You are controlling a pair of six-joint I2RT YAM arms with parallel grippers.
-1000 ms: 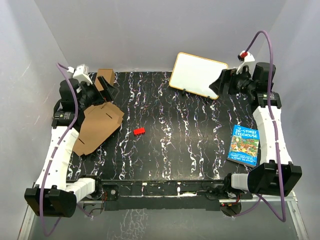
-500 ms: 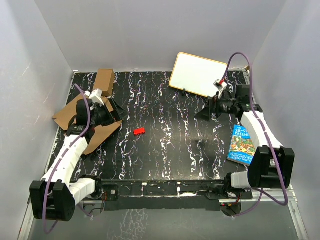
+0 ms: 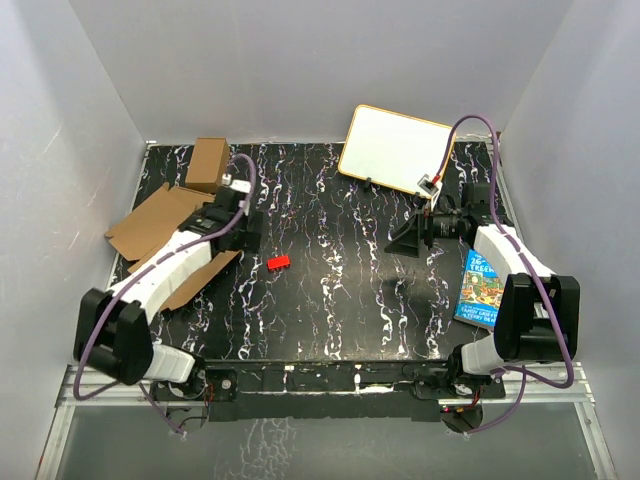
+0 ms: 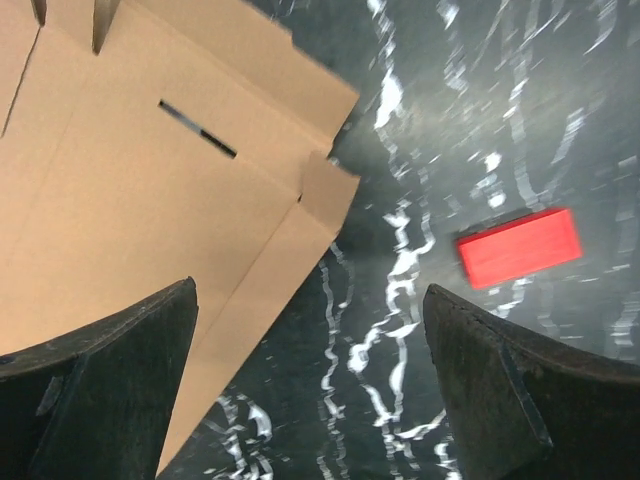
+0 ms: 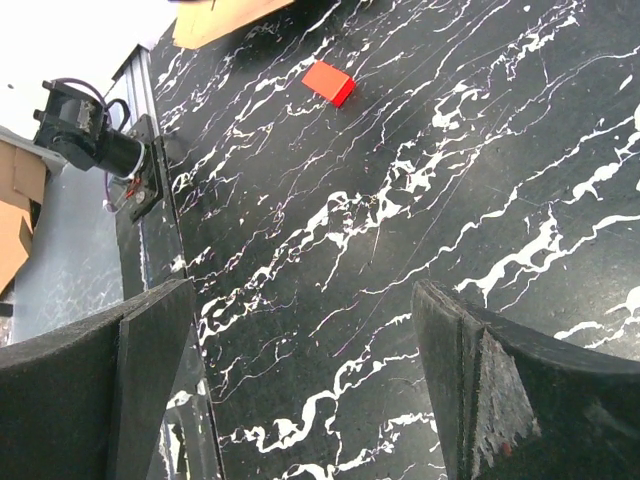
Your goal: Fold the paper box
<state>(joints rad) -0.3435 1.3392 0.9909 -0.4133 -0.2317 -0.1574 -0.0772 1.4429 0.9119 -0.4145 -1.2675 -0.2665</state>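
Enclosing grey walls (image 3: 280, 70) — black marbled table (image 3: 340, 300)

Our left gripper (image 3: 246, 232) has swung from the far corner to the right edge of the paper box (image 3: 152, 224), which has stayed in place. Our right gripper (image 3: 404, 240) came down off the whiteboard (image 3: 395, 148).

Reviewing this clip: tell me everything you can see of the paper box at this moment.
The paper box is a plain brown cardboard sheet, unfolded, lying flat at the left side of the table. The left wrist view shows creased flaps, a stepped corner and a narrow slit cut through one panel. The left arm crosses above it, hiding its middle, and the open left gripper hangs over its right edge; it does not touch the sheet. Nothing grips it.
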